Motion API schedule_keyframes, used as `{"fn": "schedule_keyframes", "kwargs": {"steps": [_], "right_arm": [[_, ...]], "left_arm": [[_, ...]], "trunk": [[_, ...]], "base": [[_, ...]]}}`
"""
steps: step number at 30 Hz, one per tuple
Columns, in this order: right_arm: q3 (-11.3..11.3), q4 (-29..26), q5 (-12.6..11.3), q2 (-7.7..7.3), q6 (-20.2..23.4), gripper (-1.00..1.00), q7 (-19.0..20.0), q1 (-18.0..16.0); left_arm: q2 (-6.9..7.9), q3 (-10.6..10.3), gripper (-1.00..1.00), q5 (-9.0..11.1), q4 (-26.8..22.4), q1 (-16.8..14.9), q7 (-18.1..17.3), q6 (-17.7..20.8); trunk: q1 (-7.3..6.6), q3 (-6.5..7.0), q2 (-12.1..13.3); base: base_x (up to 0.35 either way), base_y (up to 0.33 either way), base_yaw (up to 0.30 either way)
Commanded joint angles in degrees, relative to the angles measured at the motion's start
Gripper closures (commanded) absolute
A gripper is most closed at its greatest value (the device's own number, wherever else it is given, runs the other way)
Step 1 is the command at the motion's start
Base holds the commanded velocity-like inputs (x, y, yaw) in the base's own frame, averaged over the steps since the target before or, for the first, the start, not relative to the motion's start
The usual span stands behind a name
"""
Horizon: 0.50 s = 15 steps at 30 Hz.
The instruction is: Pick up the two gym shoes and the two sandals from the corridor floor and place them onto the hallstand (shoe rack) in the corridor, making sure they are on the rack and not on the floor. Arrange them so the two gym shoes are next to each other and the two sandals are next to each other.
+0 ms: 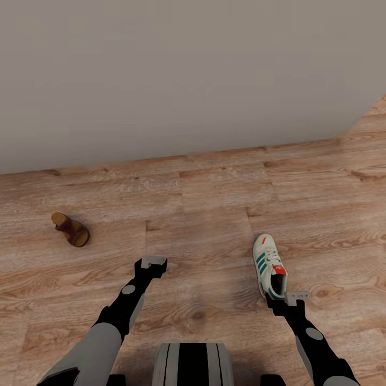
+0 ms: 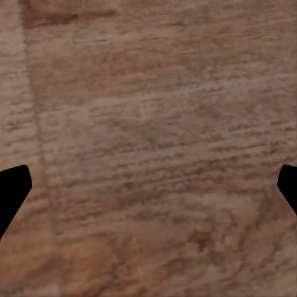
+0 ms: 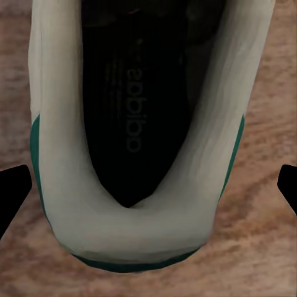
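Note:
One gym shoe (image 1: 271, 265), off-white with green stripes and a red tongue, lies on the corridor floor (image 1: 214, 214) at the right, toe pointing away from me. My right gripper (image 1: 292, 297) hangs open just above its heel. In the right wrist view the shoe's dark opening (image 3: 133, 105) sits between the spread fingertips (image 3: 13, 189). One brown sandal (image 1: 71, 229) lies on the floor at the left. My left gripper (image 1: 151, 264) is open over bare planks (image 2: 148, 124), right of the sandal and apart from it. The hallstand is out of view.
A plain grey wall (image 1: 187, 69) runs across the back; it ends at the far right, where the floor continues past its corner (image 1: 370, 118). My own base (image 1: 193, 364) shows at the lower edge between the arms.

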Motion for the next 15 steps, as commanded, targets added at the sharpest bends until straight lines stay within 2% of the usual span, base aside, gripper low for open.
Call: {"fn": "schedule_keyframes", "kwargs": {"steps": [1, 9, 10, 15], "right_arm": [[-0.46, 0.03, 0.54, 0.06, -0.27, -1.0, 0.47, -0.05], [-0.46, 0.03, 0.55, 0.04, -0.27, -1.0, 0.47, -0.05], [-0.46, 0.03, 0.55, 0.05, -0.27, 1.0, 0.47, -0.05], [-0.47, 0.1, 0.56, 0.03, -0.27, 1.0, 0.47, -0.05]], "left_arm": [[-0.07, 0.49, -1.0, -0.4, 0.0, -0.05, -0.42, -0.23], [-0.07, 0.49, -1.0, -0.4, 0.0, -0.05, -0.42, -0.28], [-0.07, 0.49, -1.0, -0.4, 0.0, -0.04, -0.42, -0.28], [-0.07, 0.49, -1.0, -0.4, 0.0, -0.01, -0.42, -0.29]], "trunk": [[-0.01, -0.03, -0.01], [-0.01, -0.03, -0.01], [-0.01, -0.03, -0.01], [-0.01, -0.03, -0.01]], "base": [[0.006, 0.0, 0.0], [0.002, 0.0, 0.0], [0.0, 0.0, 0.0], [0.0, 0.0, 0.0]]}}
